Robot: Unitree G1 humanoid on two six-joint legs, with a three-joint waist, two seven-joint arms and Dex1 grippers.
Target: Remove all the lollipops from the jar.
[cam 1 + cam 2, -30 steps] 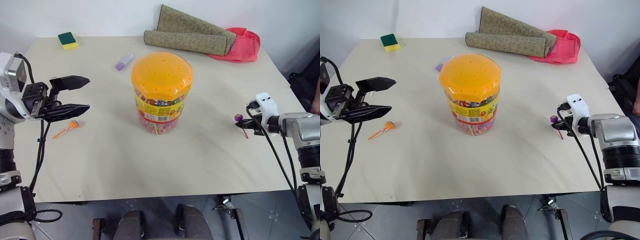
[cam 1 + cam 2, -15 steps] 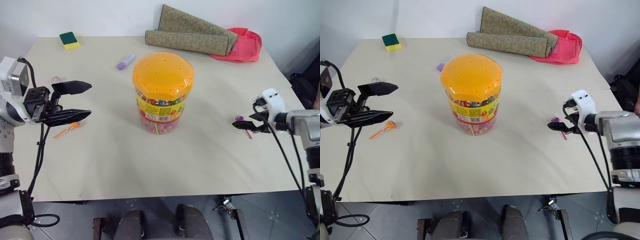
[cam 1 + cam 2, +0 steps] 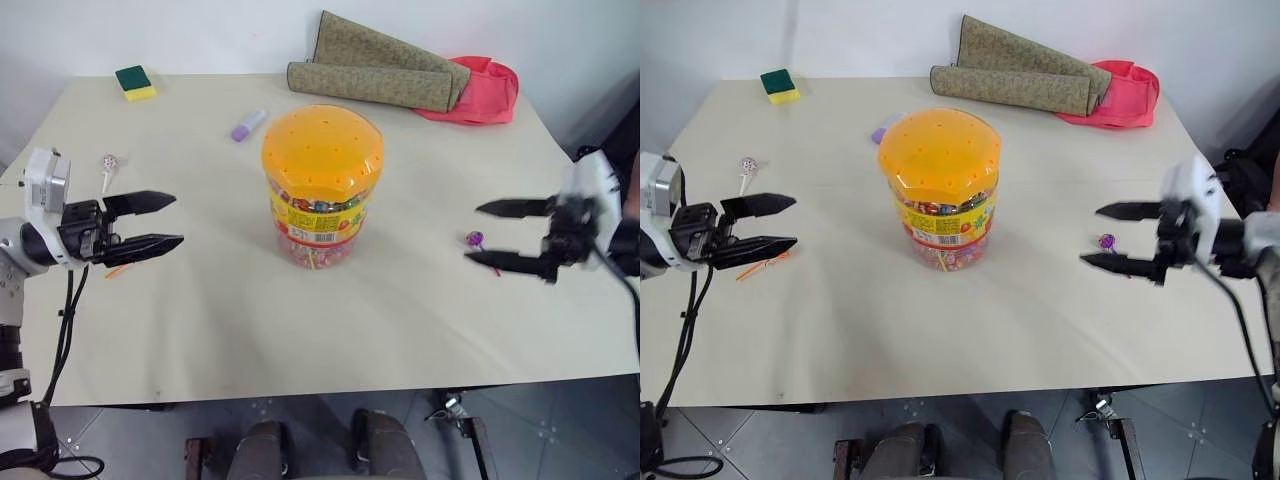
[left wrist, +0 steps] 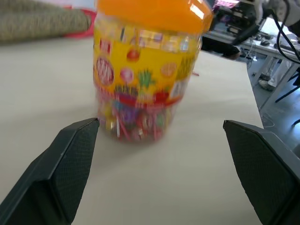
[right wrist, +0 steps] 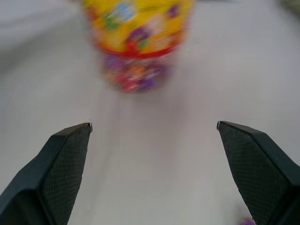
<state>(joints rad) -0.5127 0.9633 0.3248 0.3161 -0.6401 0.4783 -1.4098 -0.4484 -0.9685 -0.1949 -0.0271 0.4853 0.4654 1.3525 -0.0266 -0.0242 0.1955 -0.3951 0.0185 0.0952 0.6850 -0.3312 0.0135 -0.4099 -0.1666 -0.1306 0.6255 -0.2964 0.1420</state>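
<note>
since a second ago the right gripper (image 3: 490, 233) has let go of the purple lollipop (image 3: 474, 239), which now lies on the table (image 3: 400, 330) right of the jar (image 3: 322, 185). its jaws gape, empty. left of the jar the left gripper (image 3: 168, 220) hangs wide open over what looks like the orange lollipop (image 3: 764, 265); the pinkish one (image 3: 107, 163) lies farther back.

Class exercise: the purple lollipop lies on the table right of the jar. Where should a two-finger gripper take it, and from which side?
Probably grip the purple lollipop at its round head, coming from above: the thin stick lies flat on the table, leaving little to pinch. The open right gripper is nearest.
</note>
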